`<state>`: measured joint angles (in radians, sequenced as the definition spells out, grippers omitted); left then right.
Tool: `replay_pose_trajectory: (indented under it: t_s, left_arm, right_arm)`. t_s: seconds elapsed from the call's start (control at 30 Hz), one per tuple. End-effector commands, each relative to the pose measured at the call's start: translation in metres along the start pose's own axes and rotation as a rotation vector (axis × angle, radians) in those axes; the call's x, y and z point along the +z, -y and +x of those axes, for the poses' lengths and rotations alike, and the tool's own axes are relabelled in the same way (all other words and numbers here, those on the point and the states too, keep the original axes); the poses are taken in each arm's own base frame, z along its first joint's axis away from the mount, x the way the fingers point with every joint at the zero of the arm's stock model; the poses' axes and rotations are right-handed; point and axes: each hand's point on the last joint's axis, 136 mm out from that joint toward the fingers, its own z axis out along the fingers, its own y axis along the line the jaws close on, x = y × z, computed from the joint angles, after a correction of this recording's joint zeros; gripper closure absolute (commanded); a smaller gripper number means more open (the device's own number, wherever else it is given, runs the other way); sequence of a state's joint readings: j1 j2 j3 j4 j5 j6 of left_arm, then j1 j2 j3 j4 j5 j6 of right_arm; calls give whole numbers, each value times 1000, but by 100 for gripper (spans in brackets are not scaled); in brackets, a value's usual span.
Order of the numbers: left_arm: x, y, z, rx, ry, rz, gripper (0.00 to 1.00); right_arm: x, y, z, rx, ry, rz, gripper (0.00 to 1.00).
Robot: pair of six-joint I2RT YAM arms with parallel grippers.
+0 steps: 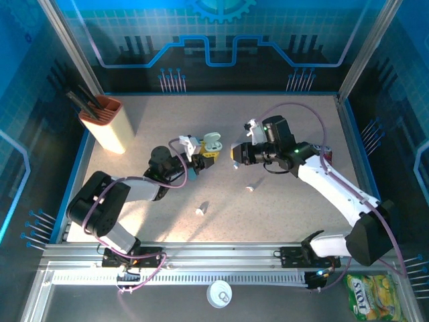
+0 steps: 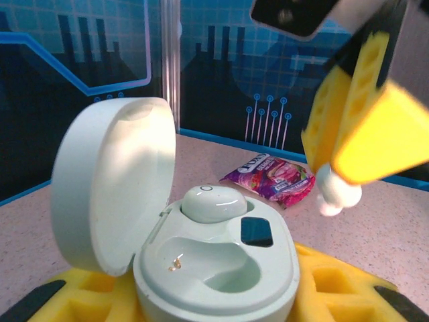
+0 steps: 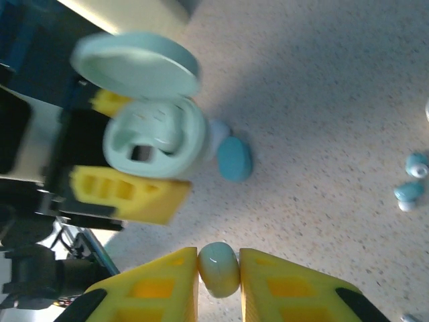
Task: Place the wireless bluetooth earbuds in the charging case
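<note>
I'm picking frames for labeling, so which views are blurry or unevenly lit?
Left wrist: charging case sharp, right gripper and its earbud blurred. Right wrist: the case looks soft and smeared, the held earbud crisper. Top external: sharp overall, table brighter toward the near edge.

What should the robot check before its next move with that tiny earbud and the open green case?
1. Charging case lid open: ok.
2. Left hand clamped on the case: ok.
3. Near slot empty, beside the seated earbud: ok.
4. Right hand pinching the second earbud: ok.
5. Second earbud lined up over the empty slot: not ok, it hangs off to one side of the case.
6. Second earbud turned to match the slot: cannot tell.
</note>
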<state>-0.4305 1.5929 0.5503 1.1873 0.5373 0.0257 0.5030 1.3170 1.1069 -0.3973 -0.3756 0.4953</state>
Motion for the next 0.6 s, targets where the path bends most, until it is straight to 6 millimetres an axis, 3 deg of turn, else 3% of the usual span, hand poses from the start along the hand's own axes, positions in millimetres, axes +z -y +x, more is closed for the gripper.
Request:
replay_pose_trajectory:
  t_s: [0.0,0.23,0.57]
  left_arm:
    - [10,6,-10,66,32,23,66]
    - [20,20,-6,106,29,48,66]
    - [23,23,-9,152,41,35,67]
  right_arm:
    - [-15,-32,-21,-32,58,-88,79]
    - [-7,-54,-28,-74,57,-120,78]
    - [8,-59,-28,-80,37,-123,79]
